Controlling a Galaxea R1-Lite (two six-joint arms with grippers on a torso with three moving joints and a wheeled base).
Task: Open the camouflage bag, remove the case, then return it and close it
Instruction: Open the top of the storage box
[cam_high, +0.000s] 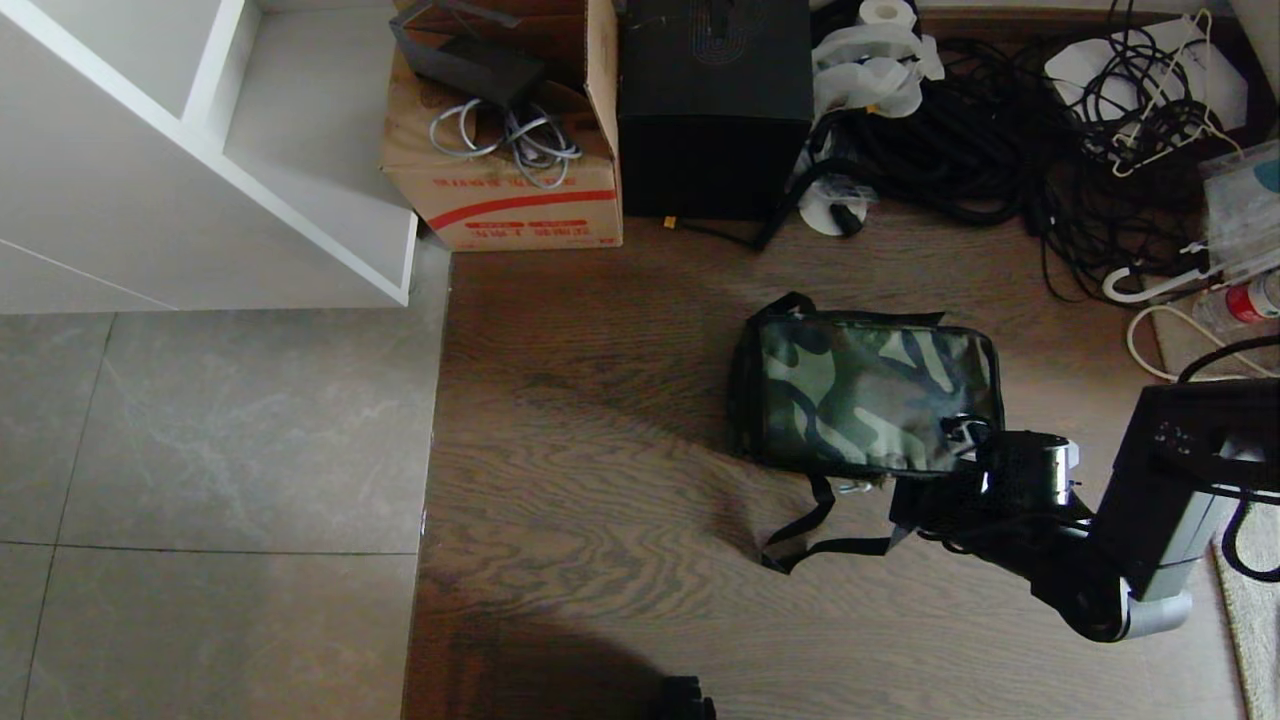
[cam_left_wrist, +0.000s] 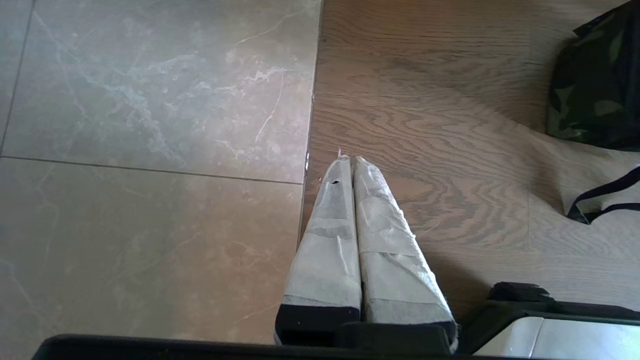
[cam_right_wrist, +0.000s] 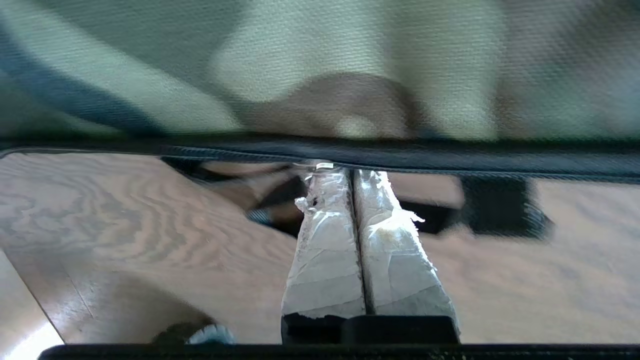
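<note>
The camouflage bag (cam_high: 870, 395) lies closed on the wooden floor, its black strap (cam_high: 815, 530) trailing toward me. My right gripper (cam_high: 965, 432) is at the bag's near right corner. In the right wrist view its taped fingers are pressed together, and the gripper (cam_right_wrist: 348, 172) touches the bag's black edging (cam_right_wrist: 450, 160) beneath the camouflage cloth (cam_right_wrist: 300, 65). I see nothing clearly held between them. The case is hidden. My left gripper (cam_left_wrist: 348, 159) hangs shut over the seam between tile and wood, far from the bag (cam_left_wrist: 595, 85).
A brown carton (cam_high: 500, 190) with cables and a tall black box (cam_high: 715, 110) stand behind the bag. A tangle of black cables (cam_high: 1000, 130) and white hangers (cam_high: 1160, 285) lie at the back right. A white shelf unit (cam_high: 250, 150) stands at the left.
</note>
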